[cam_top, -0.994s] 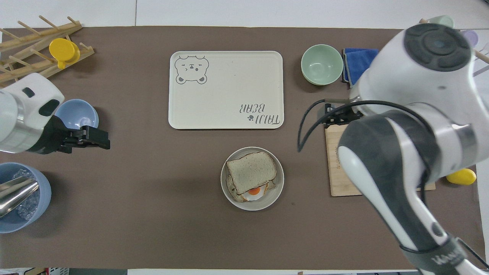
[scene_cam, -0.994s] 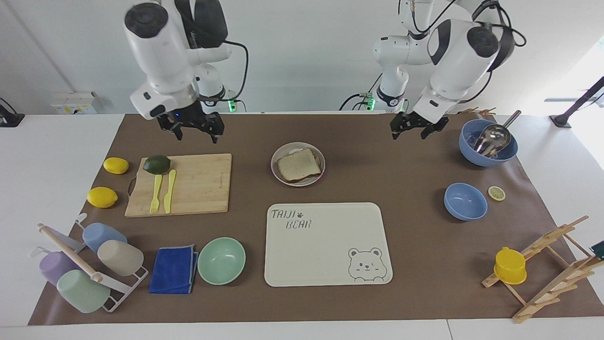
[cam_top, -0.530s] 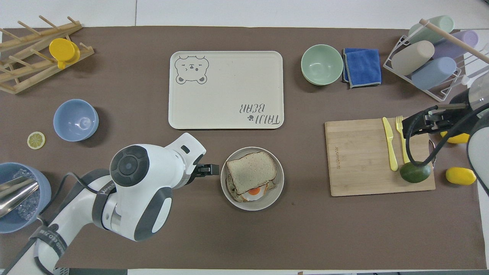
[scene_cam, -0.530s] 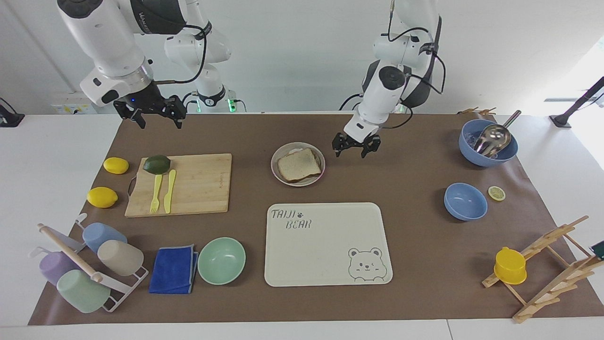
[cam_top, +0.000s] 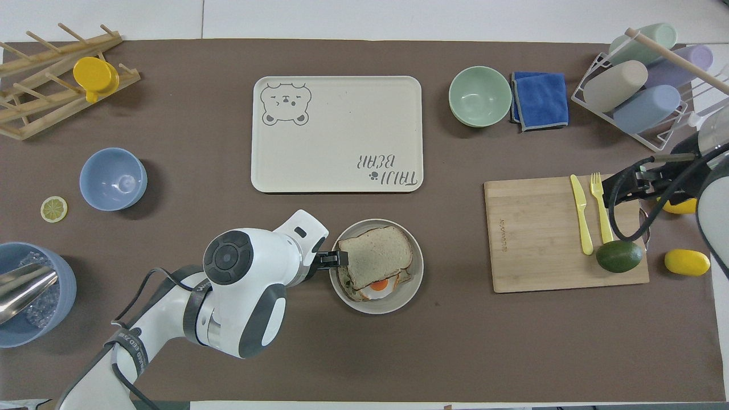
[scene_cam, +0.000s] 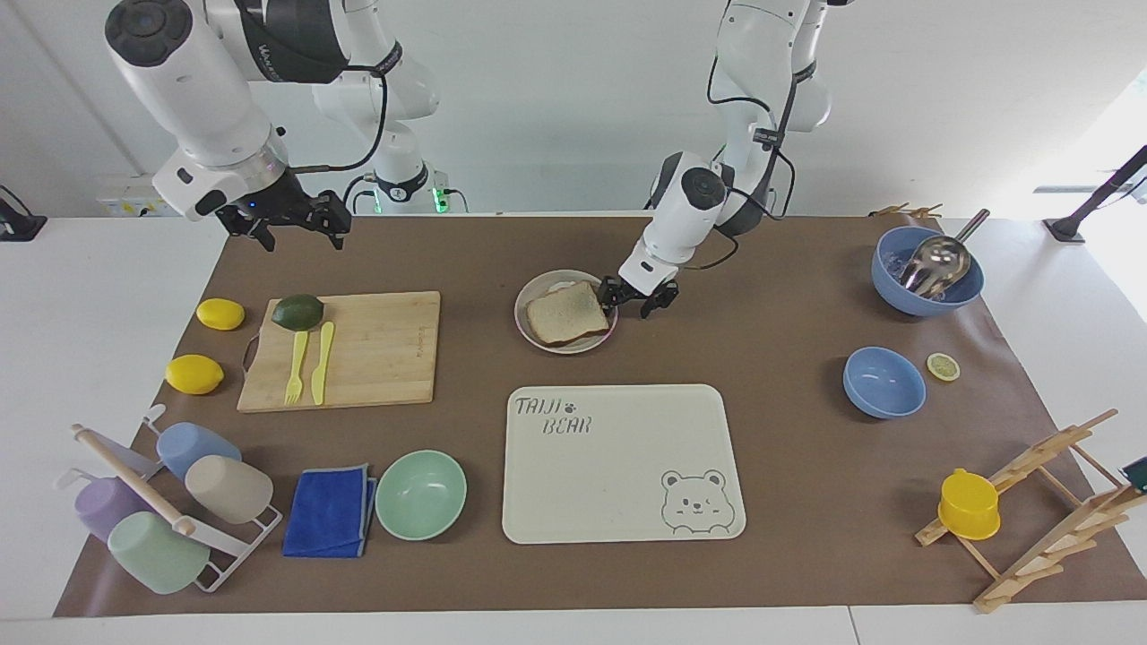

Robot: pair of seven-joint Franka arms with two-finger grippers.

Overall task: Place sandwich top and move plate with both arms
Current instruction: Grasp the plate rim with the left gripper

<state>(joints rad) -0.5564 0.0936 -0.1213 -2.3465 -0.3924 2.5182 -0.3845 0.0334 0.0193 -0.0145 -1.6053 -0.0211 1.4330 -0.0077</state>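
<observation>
The sandwich top (scene_cam: pixel 567 313), a light-brown bread slice, lies on the toast with a fried egg on the plate (scene_cam: pixel 538 336). In the overhead view the slice (cam_top: pixel 376 256) covers most of the egg, and the plate's rim (cam_top: pixel 376 307) shows around it. My left gripper (scene_cam: pixel 638 300) is open and low at the plate's rim on the left arm's side; its tip (cam_top: pixel 336 259) reaches the edge of the slice. My right gripper (scene_cam: pixel 296 231) is open and empty, raised over the right arm's end of the cutting board (cam_top: pixel 621 188).
The cream bear tray (scene_cam: pixel 618 475) lies just farther from the robots than the plate. A cutting board (scene_cam: pixel 376 349) with an avocado (scene_cam: pixel 297 311), a yellow fork and a knife lies toward the right arm's end. A mint bowl (scene_cam: pixel 420 494) and blue bowls (scene_cam: pixel 883 382) stand around.
My left gripper has swung in from the left arm's end of the table and come down to the plate's rim. My right arm has pulled back to the cutting board's end and now waits.
</observation>
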